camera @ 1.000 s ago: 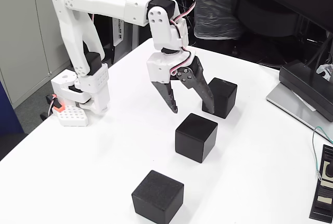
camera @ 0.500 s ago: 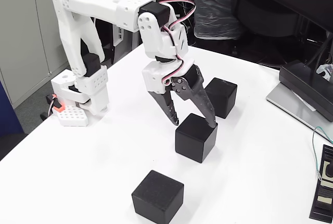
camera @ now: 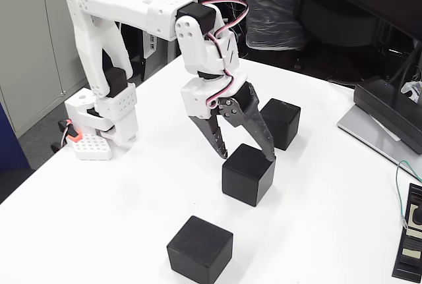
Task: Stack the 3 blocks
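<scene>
Fixed view: three black foam cubes sit apart on the white counter point(camera: 132, 218) in a loose diagonal line. The middle cube point(camera: 248, 174) lies near the picture's centre; the far cube point(camera: 281, 122) stands at about 1 o'clock from it, and the near cube point(camera: 199, 250) at about 7 o'clock, close to the bottom edge. None rests on another.

Directly over the middle cube hangs the gripper point(camera: 246, 156), pointing downward with its dark fingers point(camera: 216, 136) spread wide and holding nothing. One fingertip is at the cube's upper left edge, the other at its upper right corner; whether either touches the foam cannot be told. The far cube sits just behind the right finger.

The white arm point(camera: 142, 7) rises from its base point(camera: 99, 122) at 9 o'clock on the counter, runs level toward the right, then bends sharply down at the wrist, with red and white wires looping above the joint.

At 3 o'clock, by the counter's right edge, lie a dark flat device point(camera: 389, 109) and a black labelled device point(camera: 410, 241).
</scene>
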